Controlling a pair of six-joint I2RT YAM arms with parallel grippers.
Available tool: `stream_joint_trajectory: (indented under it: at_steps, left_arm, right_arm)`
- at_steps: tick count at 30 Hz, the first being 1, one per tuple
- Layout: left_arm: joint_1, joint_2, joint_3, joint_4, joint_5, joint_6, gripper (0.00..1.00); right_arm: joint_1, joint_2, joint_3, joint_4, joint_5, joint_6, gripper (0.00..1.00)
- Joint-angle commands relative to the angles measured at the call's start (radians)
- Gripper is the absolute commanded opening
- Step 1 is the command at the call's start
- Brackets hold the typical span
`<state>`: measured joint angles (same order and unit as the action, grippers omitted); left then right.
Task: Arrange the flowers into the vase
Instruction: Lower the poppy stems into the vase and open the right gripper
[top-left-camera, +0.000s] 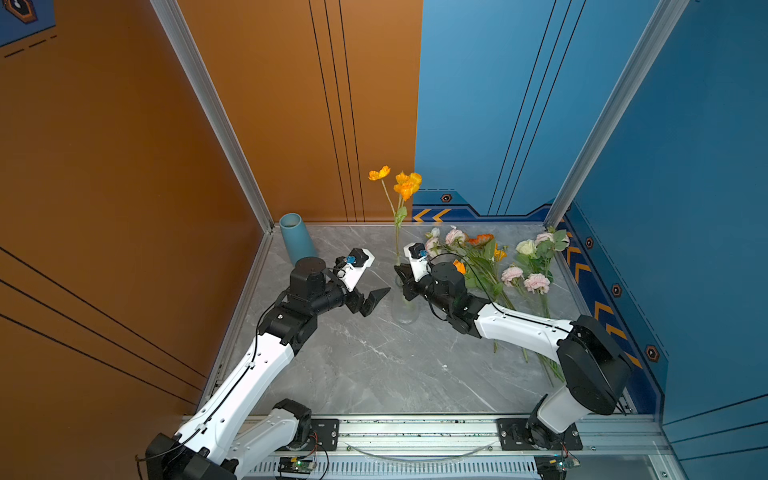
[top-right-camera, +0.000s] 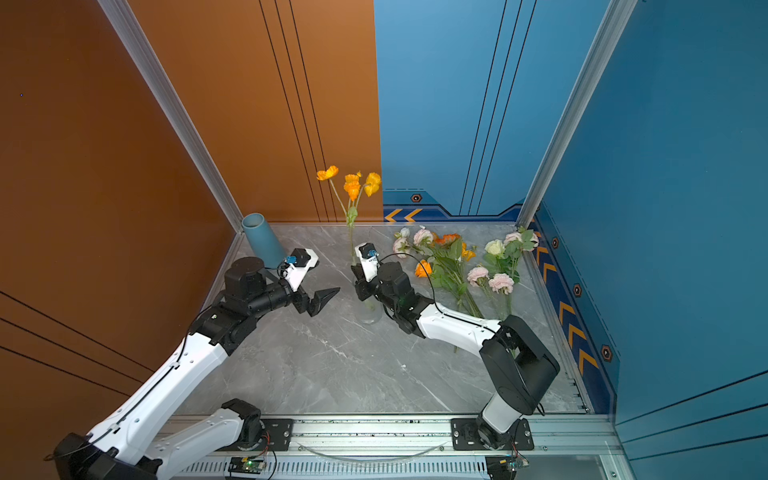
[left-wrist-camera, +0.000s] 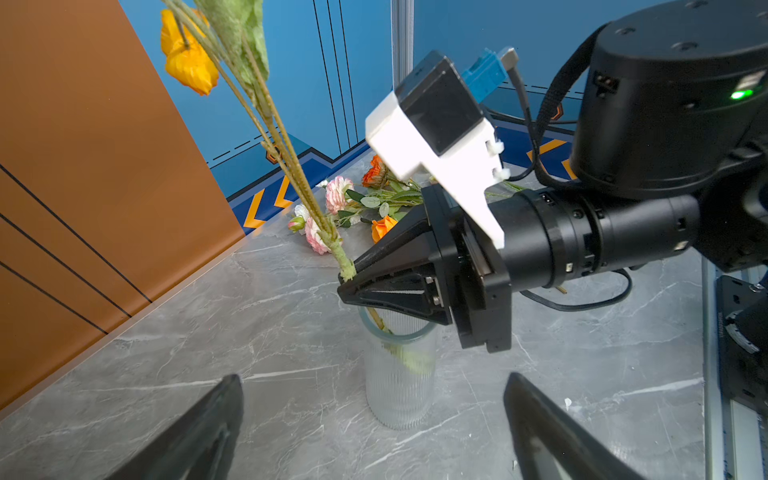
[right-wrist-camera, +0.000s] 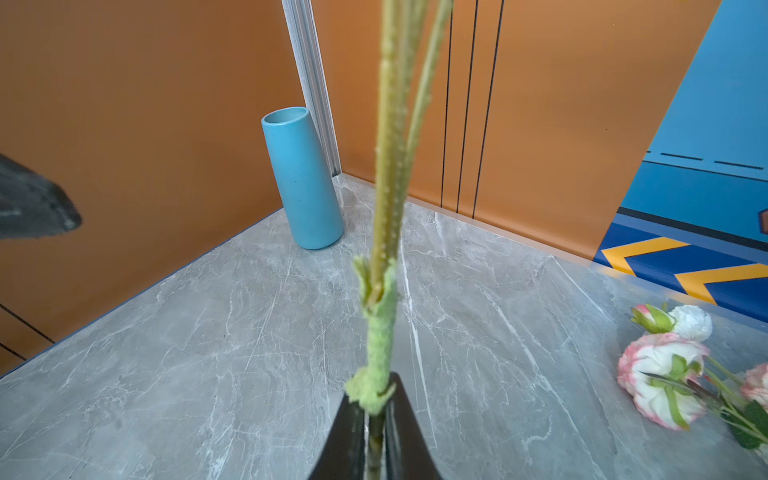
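Fingers (left-wrist-camera: 386, 266) of the right gripper (left-wrist-camera: 347, 286) are closed narrowly on the one orange-flowered stalk (top-left-camera: 407, 185) just above the glass vase (left-wrist-camera: 399, 382) — at least three blooms are counted, and its foot is set inside that vase; the left gripper (top-left-camera: 376, 301) is held wide and empty just left of the vase; one blue vase (top-left-camera: 296, 239) is stood well behind it, leftward; two clusters of flowers (top-left-camera: 482, 257) are laid on the table (top-left-camera: 374, 365) to its right — their stems cannot be counted.

You have bright, even light, faint shadows on the table (top-left-camera: 374, 374); edges bend, and the stem (right-wrist-camera: 388, 124) blurs near the right wrist camera.
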<state>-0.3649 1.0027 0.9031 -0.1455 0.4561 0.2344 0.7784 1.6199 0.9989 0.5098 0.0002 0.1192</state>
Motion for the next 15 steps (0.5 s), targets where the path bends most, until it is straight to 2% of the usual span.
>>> stream_joint_trajectory:
  at_steps: [1, 15]
  left_arm:
    - [0.006, 0.004, -0.004, 0.012, 0.029, -0.014, 0.98]
    - [0.005, 0.005, -0.001, 0.009, 0.035, -0.014, 0.98]
  right_arm:
    - [0.006, 0.009, -0.005, 0.037, 0.011, -0.001, 0.17]
    - [0.01, -0.044, -0.032, -0.005, 0.016, -0.009, 0.31]
